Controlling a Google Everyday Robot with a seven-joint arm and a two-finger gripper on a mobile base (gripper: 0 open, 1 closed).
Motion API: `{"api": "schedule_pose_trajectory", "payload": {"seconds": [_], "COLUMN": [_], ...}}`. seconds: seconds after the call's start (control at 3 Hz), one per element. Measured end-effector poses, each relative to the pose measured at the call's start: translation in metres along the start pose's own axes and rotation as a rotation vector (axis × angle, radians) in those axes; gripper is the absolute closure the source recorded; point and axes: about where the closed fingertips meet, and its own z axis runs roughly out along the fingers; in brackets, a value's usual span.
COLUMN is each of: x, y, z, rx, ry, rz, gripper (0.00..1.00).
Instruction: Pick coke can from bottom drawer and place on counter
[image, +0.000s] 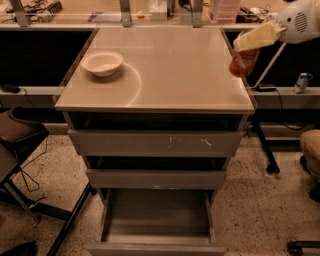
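My gripper (243, 49) is at the upper right, over the right edge of the counter (170, 70). It is shut on the coke can (243, 62), a red can hanging below the pale fingers (256, 37) a little above the counter top. The white arm (301, 19) reaches in from the right. The bottom drawer (157, 239) is pulled out at the bottom of the view and its tray shows nothing inside. The two drawers above it are nearly closed.
A white bowl (101, 63) sits on the counter's left side beside a curved ring mark. A dark chair (17, 134) stands at the left. A small blue and white can (302, 82) stands on the right ledge. The back shelf (150, 10) is cluttered.
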Motion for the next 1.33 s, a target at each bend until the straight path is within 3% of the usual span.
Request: {"api": "schedule_pose_trajectory", "payload": {"seconds": [0.33,1.0,1.33], "x": [0.009,-0.059,-0.062], "y": [0.009,0.003,-0.003], "z": [0.024,0.040,0.050], "rx": [-0.029,-0.044,-0.049], "ry": [-0.021,-0.185,-0.179], "rz": [0.038,-0.020,-0.006], "gripper": [1.00,1.00,1.00]}}
